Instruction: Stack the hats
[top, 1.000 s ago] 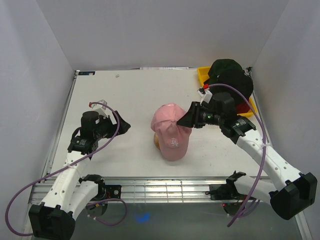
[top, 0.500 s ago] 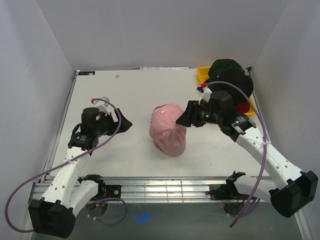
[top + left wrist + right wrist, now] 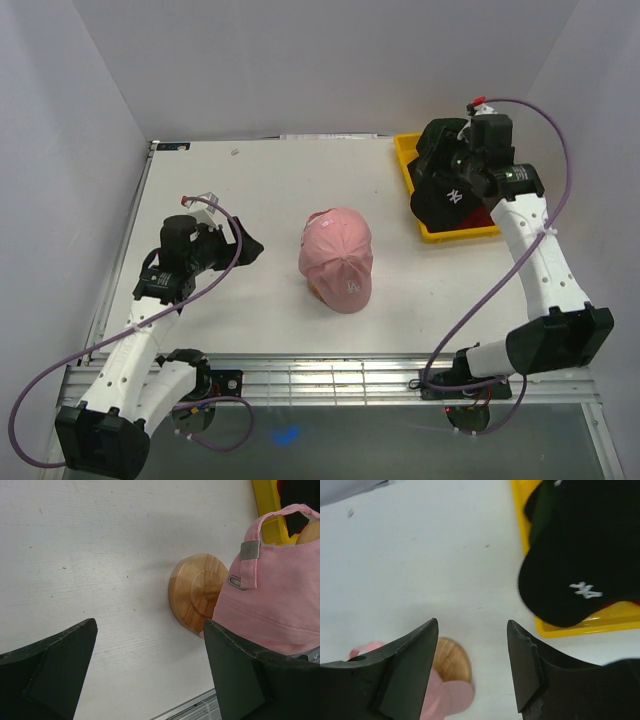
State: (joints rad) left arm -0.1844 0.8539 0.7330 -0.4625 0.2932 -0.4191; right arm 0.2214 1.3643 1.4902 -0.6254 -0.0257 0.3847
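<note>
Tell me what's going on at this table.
Two robot arms are stacking hats. A pink hat already sits on the wooden stand mid-table. The right arm's fingers hang open and empty above the yellow tray at the back right, where a black hat lies. The left arm's fingers are open too, holding nothing, off to the left of the stand.

Colours, white worktop (image 3: pixel 260 190).
Pink hat (image 3: pixel 337 258), pale logo; black hat (image 3: pixel 450 195), white logo; dark green hat (image 3: pixel 536 510), plain; tray (image 3: pixel 458 234) bright yellow; stand (image 3: pixel 196 591) honey-brown, ringed grain.
</note>
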